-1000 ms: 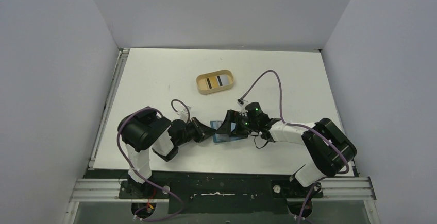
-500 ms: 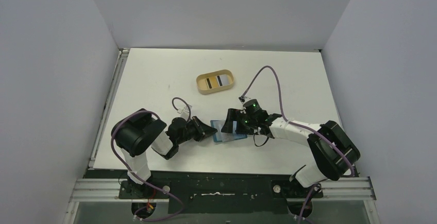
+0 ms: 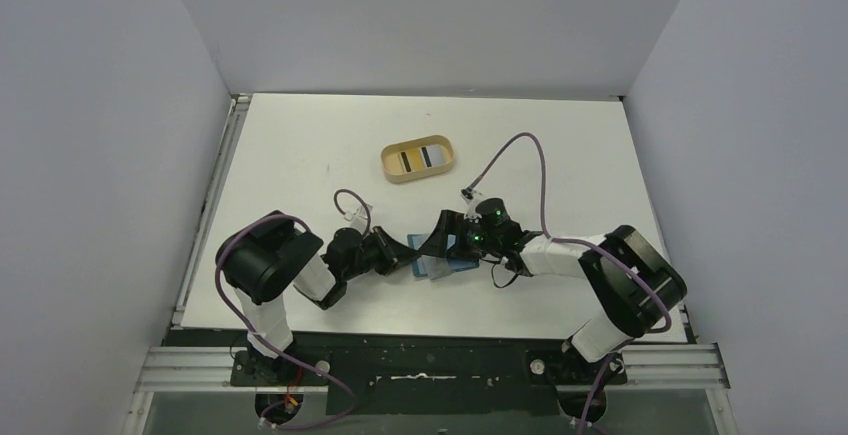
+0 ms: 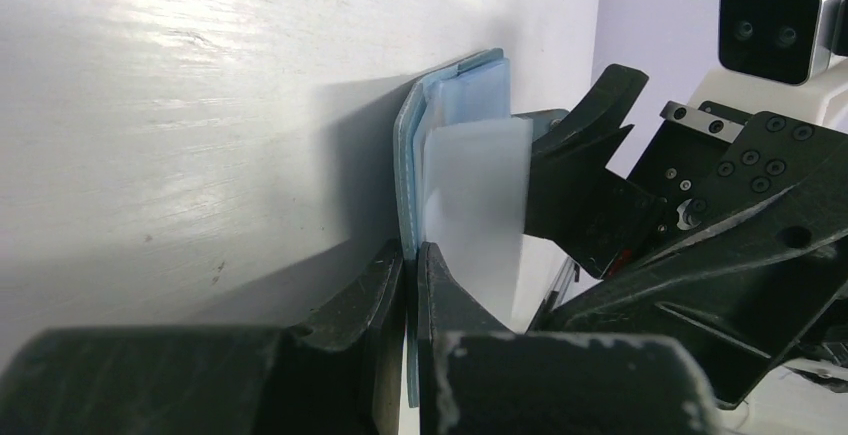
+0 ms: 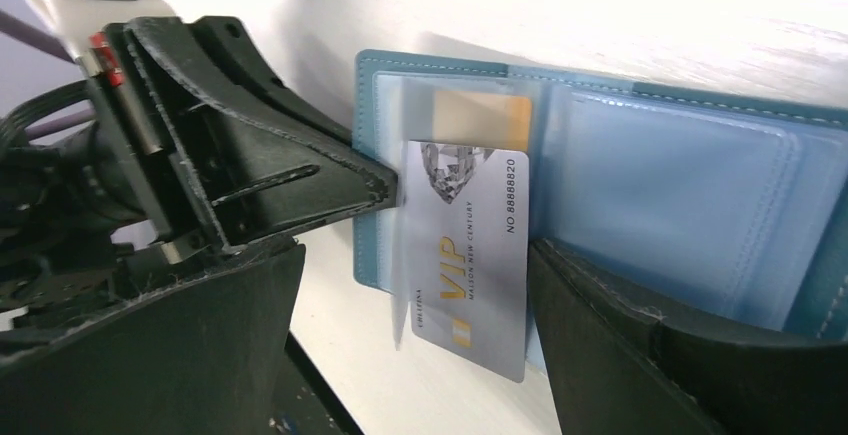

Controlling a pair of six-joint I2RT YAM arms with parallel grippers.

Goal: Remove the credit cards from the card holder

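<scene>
The teal card holder [image 5: 680, 185] lies open on the white table, its light blue pockets facing up; it also shows in the top view [image 3: 460, 263]. A silver credit card [image 5: 470, 255] marked VIP sticks about halfway out of a pocket. My left gripper [image 4: 411, 250] is shut on the card holder's [image 4: 405, 155] edge, just beside the pale card [image 4: 475, 205]. My right gripper [image 5: 415, 255] is open and straddles the protruding card. Its right finger sits close beside the card's edge, and its left finger stands well apart. In the top view the two grippers, left [image 3: 412, 258] and right [image 3: 437, 245], meet at the card holder.
A tan oval tray [image 3: 388, 160] with flat striped items in it stands farther back on the table. The table's near edge and the arm bases lie just below the card holder. Purple cables loop over both arms.
The right gripper has crept slightly left over the card holder. The left arm's elbow has shifted a little left, its grip unchanged.
</scene>
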